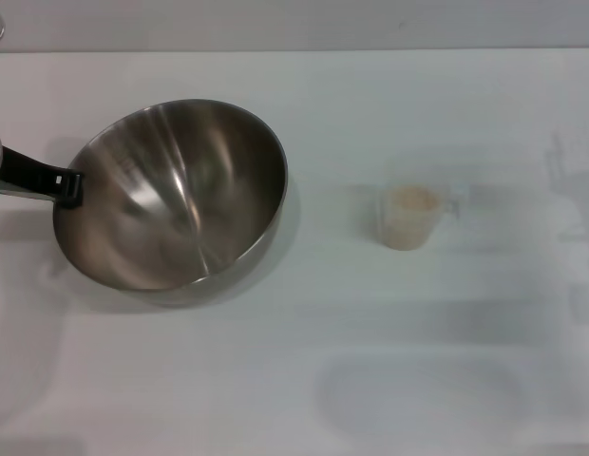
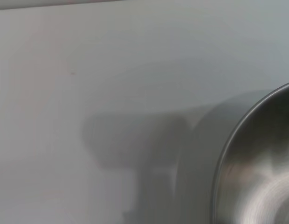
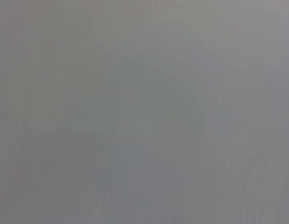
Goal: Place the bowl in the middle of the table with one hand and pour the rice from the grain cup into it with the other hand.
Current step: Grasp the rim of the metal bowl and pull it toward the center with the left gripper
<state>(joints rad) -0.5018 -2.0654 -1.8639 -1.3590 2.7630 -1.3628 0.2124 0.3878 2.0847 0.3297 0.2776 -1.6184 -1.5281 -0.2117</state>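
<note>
The steel bowl [image 1: 171,195] is pinched at its rim by the left gripper [image 1: 68,186], tilted; it should be slid centreward and levelled, short of the rice-filled grain cup [image 1: 410,218]. Right gripper unseen.

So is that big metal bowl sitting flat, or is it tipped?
Tipped. The bowl leans with its left rim raised, where the left gripper holds it; it has no rice inside.

No words, numbers or signs can be read on anything here, not on the bowl [image 1: 171,195], the grain cup [image 1: 411,218] or the table [image 1: 370,361].
</note>
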